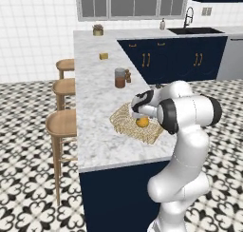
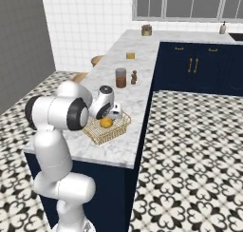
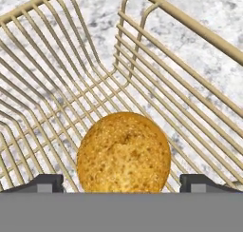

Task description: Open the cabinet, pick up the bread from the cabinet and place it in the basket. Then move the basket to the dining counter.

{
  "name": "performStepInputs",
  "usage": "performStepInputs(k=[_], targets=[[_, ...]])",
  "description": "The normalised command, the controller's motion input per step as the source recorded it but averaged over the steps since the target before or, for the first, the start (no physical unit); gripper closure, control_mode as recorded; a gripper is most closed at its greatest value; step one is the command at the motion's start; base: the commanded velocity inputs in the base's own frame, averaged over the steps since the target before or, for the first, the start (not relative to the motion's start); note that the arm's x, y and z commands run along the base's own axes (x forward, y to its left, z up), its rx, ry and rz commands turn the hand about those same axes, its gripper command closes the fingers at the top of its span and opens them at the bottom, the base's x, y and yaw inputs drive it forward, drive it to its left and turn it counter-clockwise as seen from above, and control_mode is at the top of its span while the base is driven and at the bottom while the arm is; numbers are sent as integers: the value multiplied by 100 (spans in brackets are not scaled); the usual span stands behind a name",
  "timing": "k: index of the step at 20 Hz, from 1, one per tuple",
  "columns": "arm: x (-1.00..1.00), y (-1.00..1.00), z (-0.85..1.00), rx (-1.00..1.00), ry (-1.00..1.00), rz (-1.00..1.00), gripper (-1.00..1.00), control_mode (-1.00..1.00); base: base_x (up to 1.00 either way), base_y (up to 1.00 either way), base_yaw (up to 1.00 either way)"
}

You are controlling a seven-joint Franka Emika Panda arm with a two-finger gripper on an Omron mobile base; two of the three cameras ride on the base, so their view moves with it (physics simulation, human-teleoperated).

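The bread (image 3: 123, 152), a round golden-orange bun, lies inside the gold wire basket (image 3: 190, 98). The basket (image 1: 122, 118) (image 2: 96, 133) rests on the white marble dining counter (image 1: 95, 88) (image 2: 118, 148), near its front end. My gripper (image 1: 140, 114) (image 2: 113, 115) (image 3: 122, 183) hangs low over the basket, open, with its dark fingertips (image 3: 47, 182) standing apart on either side of the bun and not touching it. From the base cameras the bread (image 1: 142, 122) (image 2: 106, 123) shows just under the hand. The tall navy cabinet is out of view.
A brown glass jar (image 1: 120, 78) (image 2: 121, 77) and a small shaker (image 2: 134, 77) stand farther along the counter, with a yellow block (image 1: 103, 56) beyond. Round wooden stools (image 1: 61, 124) line the counter's left side. The navy sink counter with its faucet (image 1: 189, 17) is at the back right.
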Motion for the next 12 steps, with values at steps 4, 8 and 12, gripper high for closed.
performStepInputs(k=[4,8,12], targets=[[-29,0,43,3,0,-1,-100,-100,0,0,0],[-48,0,95,0,0,0,-100,-100,0,0,0],[-29,0,100,0,5,-1,-100,-100,0,0,0]])
